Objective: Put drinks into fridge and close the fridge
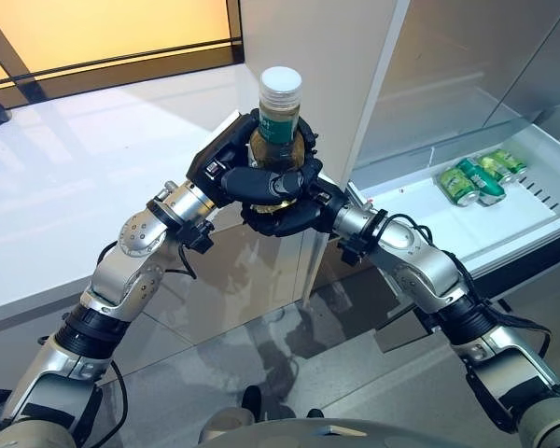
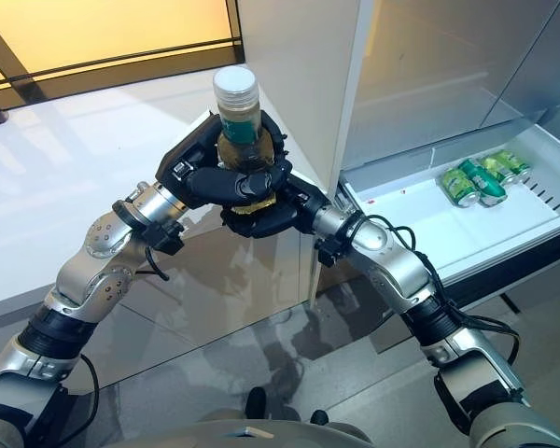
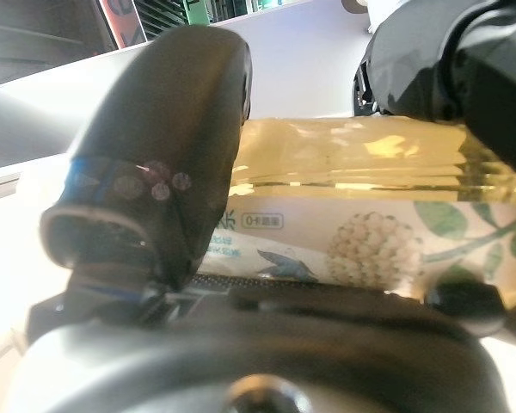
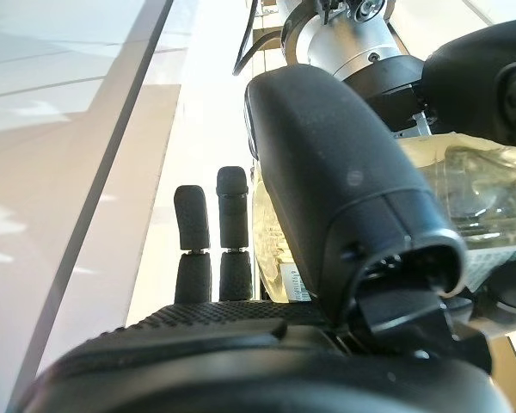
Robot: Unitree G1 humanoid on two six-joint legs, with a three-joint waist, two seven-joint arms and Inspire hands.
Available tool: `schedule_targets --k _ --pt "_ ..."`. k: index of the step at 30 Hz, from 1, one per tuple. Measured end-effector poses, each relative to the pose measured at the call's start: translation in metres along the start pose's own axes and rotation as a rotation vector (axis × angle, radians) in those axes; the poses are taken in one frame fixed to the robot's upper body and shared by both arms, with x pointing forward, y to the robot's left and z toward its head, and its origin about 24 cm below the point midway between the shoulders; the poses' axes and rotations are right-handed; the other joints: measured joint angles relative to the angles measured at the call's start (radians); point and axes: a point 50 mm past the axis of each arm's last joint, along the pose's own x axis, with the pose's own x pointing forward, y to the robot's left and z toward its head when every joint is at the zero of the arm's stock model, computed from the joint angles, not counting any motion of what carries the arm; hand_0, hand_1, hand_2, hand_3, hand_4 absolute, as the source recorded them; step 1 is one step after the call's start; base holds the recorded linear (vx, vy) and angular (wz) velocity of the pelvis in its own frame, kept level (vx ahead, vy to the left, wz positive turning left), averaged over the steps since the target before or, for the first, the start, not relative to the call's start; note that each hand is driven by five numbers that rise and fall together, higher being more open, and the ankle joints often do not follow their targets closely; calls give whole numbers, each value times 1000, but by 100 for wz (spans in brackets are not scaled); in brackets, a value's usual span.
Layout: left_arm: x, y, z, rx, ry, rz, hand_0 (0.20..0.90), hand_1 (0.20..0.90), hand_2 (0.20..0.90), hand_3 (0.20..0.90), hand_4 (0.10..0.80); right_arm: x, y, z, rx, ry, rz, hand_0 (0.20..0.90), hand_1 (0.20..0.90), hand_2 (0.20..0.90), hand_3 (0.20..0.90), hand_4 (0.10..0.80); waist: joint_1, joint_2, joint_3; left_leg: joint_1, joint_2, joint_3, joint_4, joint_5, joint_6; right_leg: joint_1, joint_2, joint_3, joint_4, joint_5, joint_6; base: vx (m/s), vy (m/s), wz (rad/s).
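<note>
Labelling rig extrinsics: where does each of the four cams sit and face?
Left eye: head, looking down at both arms lifting the bottle; fridge drawer with cans on the robot's right.
Right eye: same scene from slightly beside it.
Left wrist: along left hand, thumb across the bottle's label.
Right wrist: along right hand, bottle past the thumb, left arm beyond.
Shared: all show the bottle.

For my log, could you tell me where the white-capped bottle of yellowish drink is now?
The white-capped bottle stands upright at centre of the head views, clasped between left hand and right hand, beside the white fridge wall.
</note>
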Motion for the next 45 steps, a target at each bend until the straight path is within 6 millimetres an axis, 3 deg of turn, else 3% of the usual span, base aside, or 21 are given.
schedule_targets --k 4,5,6,18,23,34,40,45 --pt "1 0 1 1 -1 1 300 300 300 200 100 0 0 1 -2 -1 -4 300 300 300 200 100 1 0 0 0 0 0 0 0 0 0 0 0 0 0 0 0 0 0" --pt "1 0 1 2 -1 0 462 462 462 389 289 0 0 1 -2 -2 -4 300 300 300 200 100 1 0 0 0 0 0 0 0 0 0 0 0 0 0 0 0 0 0" --pt "1 0 1 2 -1 0 900 900 900 900 800 0 0 1 -3 -3 -5 300 300 300 200 100 0 0 0 0 0 0 0 0 0 0 0 0 0 0 0 0 0 0" --pt "3 3 8 20 -28 13 900 900 900 900 800 -1 -5 1 8 -3 -63 300 300 300 200 100 1 0 0 -1 0 -1 0 0 0 0 0 -1 0 0 0 0 0 0" --pt "2 5 26 60 -111 19 900 900 900 900 800 -6 -13 2 -12 8 -106 300 300 300 200 100 4 0 0 -3 0 -2 0 0 0 -2 0 -2 0 0 0 0 0 0" --pt "-5 19 46 106 -194 106 900 900 900 900 800 -17 -30 21 -39 -61 -169 300 300 300 200 100 11 9 5 -4 0 -3 0 0 0 -2 1 -3 0 0 0 0 0 0" --pt "-21 20 31 -172 -229 94 900 900 900 900 800 -31 -31 34 -85 -122 -162 300 300 300 200 100 8 19 6 -4 0 -3 0 0 0 -3 1 -2 0 0 0 0 0 0" --pt "-32 -7 -7 -579 -221 -49 900 900 900 900 800 -45 -31 40 -102 -160 -153 300 300 300 200 100 -2 18 6 -4 -1 -1 0 0 0 -4 0 0 0 0 0 0 0 0"
